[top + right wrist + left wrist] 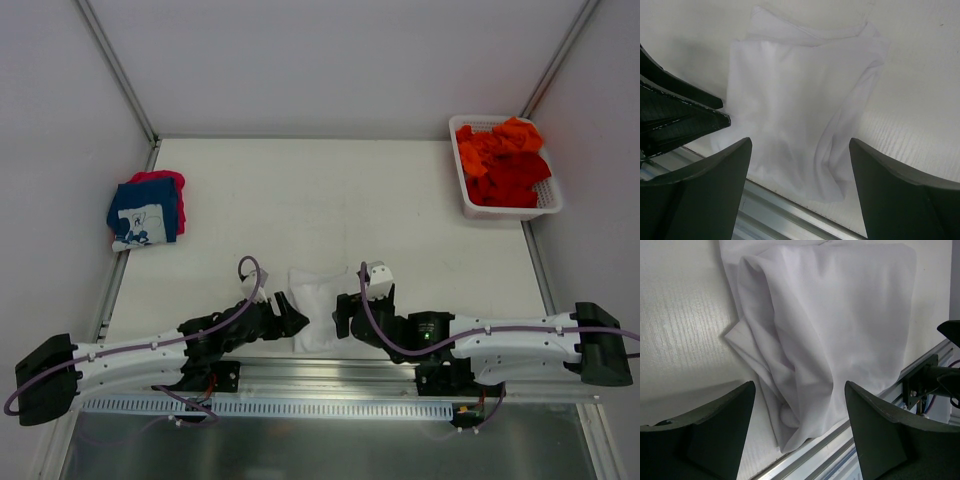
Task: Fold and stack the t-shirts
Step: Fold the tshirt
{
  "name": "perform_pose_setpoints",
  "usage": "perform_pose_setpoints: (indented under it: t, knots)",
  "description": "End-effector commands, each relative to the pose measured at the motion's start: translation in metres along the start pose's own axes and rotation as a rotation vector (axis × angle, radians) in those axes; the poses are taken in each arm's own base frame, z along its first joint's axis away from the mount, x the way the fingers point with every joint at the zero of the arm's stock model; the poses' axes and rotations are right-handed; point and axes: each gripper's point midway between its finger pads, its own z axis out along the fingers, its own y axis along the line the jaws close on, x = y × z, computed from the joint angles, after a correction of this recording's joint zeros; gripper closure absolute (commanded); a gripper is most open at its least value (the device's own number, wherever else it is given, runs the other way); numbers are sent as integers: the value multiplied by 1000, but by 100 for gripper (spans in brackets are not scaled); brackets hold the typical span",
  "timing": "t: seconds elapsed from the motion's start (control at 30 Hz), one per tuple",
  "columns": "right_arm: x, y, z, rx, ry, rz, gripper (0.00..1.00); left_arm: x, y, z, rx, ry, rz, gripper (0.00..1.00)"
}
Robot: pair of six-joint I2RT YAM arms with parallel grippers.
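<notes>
The basket (510,211) holds orange and red t-shirts (505,165). The surface (320,190) and walls (330,60) are white; my left tool (298,322) and right tool (342,315) stand wide, holding nothing.

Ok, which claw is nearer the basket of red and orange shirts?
Right. The right claw is front-left of the basket, beside the white shirt; the left claw is farther left, across that shirt.

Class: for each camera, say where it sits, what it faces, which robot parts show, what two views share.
Top external: above and behind, looking down at the table; both arms show.
Left wrist: on the left arm, facing the white t-shirt; own fingers show.
Right wrist: likewise on the right arm; own fingers show.
Shared: the white t-shirt.
</notes>
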Motion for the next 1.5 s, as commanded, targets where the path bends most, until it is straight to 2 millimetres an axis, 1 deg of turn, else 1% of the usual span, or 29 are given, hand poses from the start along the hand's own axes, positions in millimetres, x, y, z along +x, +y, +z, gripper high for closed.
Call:
perform_pose_setpoints:
  t: [0.0, 0.2, 0.27, 0.37, 0.43, 0.47, 0.5, 0.53, 0.57, 0.6, 0.63, 0.67, 0.7, 0.8, 0.87, 0.93, 0.97, 1.07, 1.2, 1.3, 1.4, 1.47]
  knots:
    - [-14, 14, -4, -34, -30, 23, 17, 2, 4, 1, -13, 7, -15, 27]
    - [-13, 11, -4, -29, -32, 25, 17, 4, 6, 3, -23, 11, -16, 27]
    - [-8, 7, 0, -5, -30, 13, 16, 4, 6, 4, -25, 14, -20, 27]
    - [-7, 10, 3, -7, -24, -14, 22, 5, 7, 4, -28, 17, -22, 27]
    - [-9, 16, 6, -19, -25, -52, 31, 3, 7, 2, -34, 13, -14, 28]
    - [-15, 24, 5, -37, -34, -50, 35, -1, 6, 2, -40, 2, -6, 28]
    - [-16, 27, 7, -41, -32, -73, 49, -9, -5, 0, -22, -17, -6, 35]
    - [-17, 30, 8, -55, -20, -75, 63, -14, -8, -2, -25, -29, 14, 49]
    - [-22, 37, 7, -68, -22, -68, 85, -25, -15, -6, -49, -47, 27, 67]
    - [-23, 40, 8, -76, -20, -68, 91, -33, -22, -8, -56, -59, 36, 88]
    - [-19, 43, 10, -82, -8, -75, 98, -36, -23, -10, -80, -55, 68, 100]
    - [-18, 45, 11, -85, -3, -72, 100, -41, -28, -11, -91, -55, 88, 100]
    - [-18, 48, 12, -95, -5, -64, 100, -48, -37, -12, -111, -53, 103, 100]
    - [-11, 53, 16, -113, 12, -66, 100, -58, -49, -8, -132, -56, 160, 100]
    - [-6, 52, 18, -106, 23, -77, 100, -60, -54, -2, -148, -49, 173, 100]
    - [-1, 50, 21, -102, 39, -72, 100, -57, -55, 4, -161, -30, 178, 100]
    - [3, 50, 22, -100, 50, -77, 100, -53, -55, 9, -178, -6, 188, 100]
    - [8, 51, 25, -101, 68, -82, 100, -41, -51, 17, -203, 38, 189, 100]
    - [11, 50, 26, -96, 75, -85, 100, -30, -39, 16, -226, 59, 181, 100]
    - [10, 51, 27, -96, 76, -85, 100, -29, -35, 10, -214, 56, 168, 100]
    - [11, 52, 29, -93, 84, -85, 100, -32, -34, 4, -209, 43, 170, 100]
    - [11, 53, 30, -95, 87, -84, 94, -35, -35, 0, -223, 47, 171, 100]
